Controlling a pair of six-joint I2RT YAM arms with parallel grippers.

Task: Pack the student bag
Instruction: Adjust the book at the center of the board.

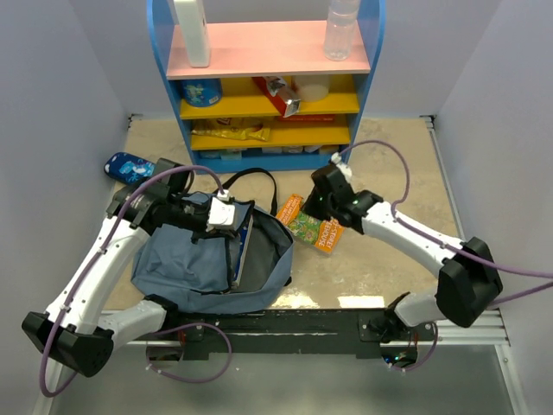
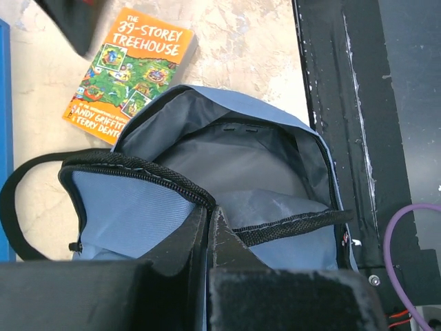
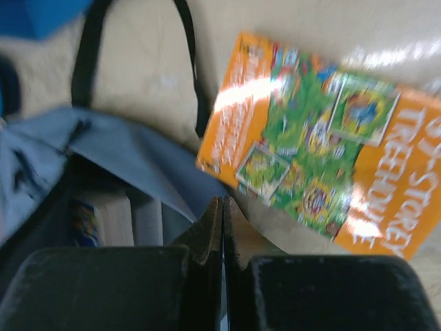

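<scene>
The student bag (image 1: pixel 186 268) lies at the near left, slate-blue, its main compartment gaping toward the right. A book stands inside it (image 1: pixel 240 252). My left gripper (image 1: pixel 238 225) is shut on the bag's black zipper rim (image 2: pixel 138 169) and holds that edge up; in the left wrist view the fingertips (image 2: pixel 210 210) pinch the rim over the grey lining (image 2: pixel 234 162). My right gripper (image 1: pixel 316 207) is shut and empty, its tips (image 3: pixel 222 203) well above the table between the bag's flap (image 3: pixel 131 155) and the orange "39-Storey Treehouse" book (image 1: pixel 311 225), which lies flat.
A blue shelf unit (image 1: pixel 268 78) stands at the back with a white bottle (image 1: pixel 192 30), a clear bottle (image 1: pixel 341 30) and snack packets. A bright-blue pouch (image 1: pixel 130 166) lies at the far left. A black rail (image 1: pixel 285 322) runs along the near edge.
</scene>
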